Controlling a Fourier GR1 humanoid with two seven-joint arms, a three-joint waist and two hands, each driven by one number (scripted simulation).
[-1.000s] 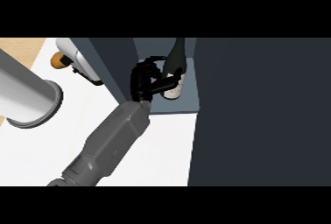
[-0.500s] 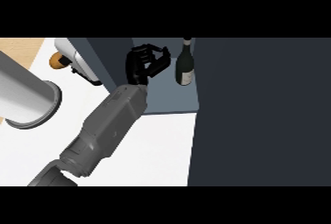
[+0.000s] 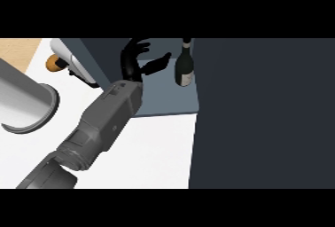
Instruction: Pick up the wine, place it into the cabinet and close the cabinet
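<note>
Cabinet door (image 3: 262, 111): dark panel, fills the right side of the view from far to near edge.
Table (image 3: 150, 150): white top, near and left of centre.
Cabinet shelf (image 3: 163, 95): blue-grey floor of the open cabinet, far centre, just left of the door.
Forearm (image 3: 104, 124): grey, runs from the near left corner up toward the shelf. Which arm it is cannot be told from this view.
Pot (image 3: 26, 104): grey cylinder with a curved rim, on the left edge.
Hand (image 3: 138, 62): black, over the shelf, fingers spread and slightly curved, holding nothing; thumb points right at the bottle, just short of it.
Wine (image 3: 185, 64): dark bottle with a pale label, upright on the shelf, far right part, beside the door.
Orange object (image 3: 53, 63): small, round, far left, partly hidden.
</note>
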